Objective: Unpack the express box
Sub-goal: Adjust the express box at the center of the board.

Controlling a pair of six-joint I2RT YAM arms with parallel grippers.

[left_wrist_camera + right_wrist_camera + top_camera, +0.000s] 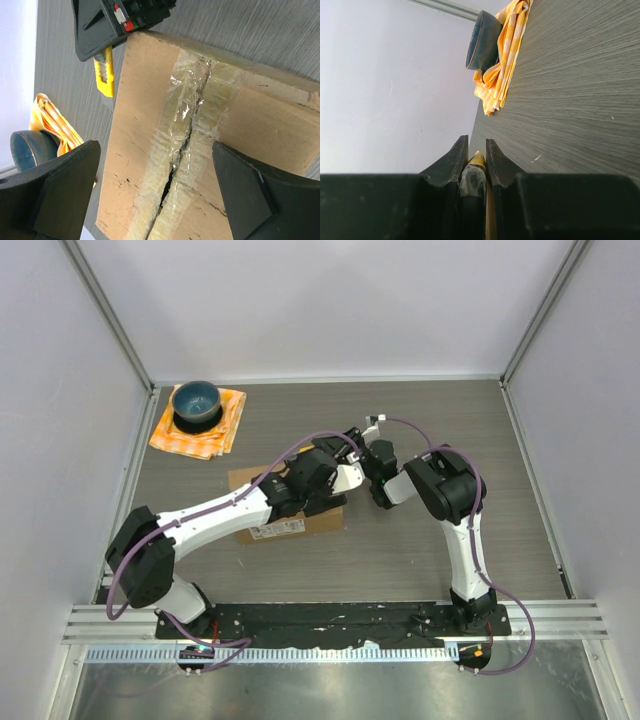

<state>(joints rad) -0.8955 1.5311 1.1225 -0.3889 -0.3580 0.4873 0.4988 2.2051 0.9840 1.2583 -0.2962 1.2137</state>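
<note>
Cardboard express box [145, 100], label [280, 530] unreadable, under the open left hand [155, 150]; right hand [476, 140] grips yellow cutter [105, 80].

Bright, even light with soft shadows; the tape [187, 105] glints, and the close jaws look blurred.

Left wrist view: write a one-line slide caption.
Open left pincer over the express box, its taped seam slit, yellow cutter beside its corner.

- Top external: high and behind, looking down on the whole table [450, 530].
- Left wrist: close above the express box [145, 125], facing down.
- Right wrist: low, looking along the table.
- All three share the blue bowl [196, 403] and orange cloth [228, 425].
</note>
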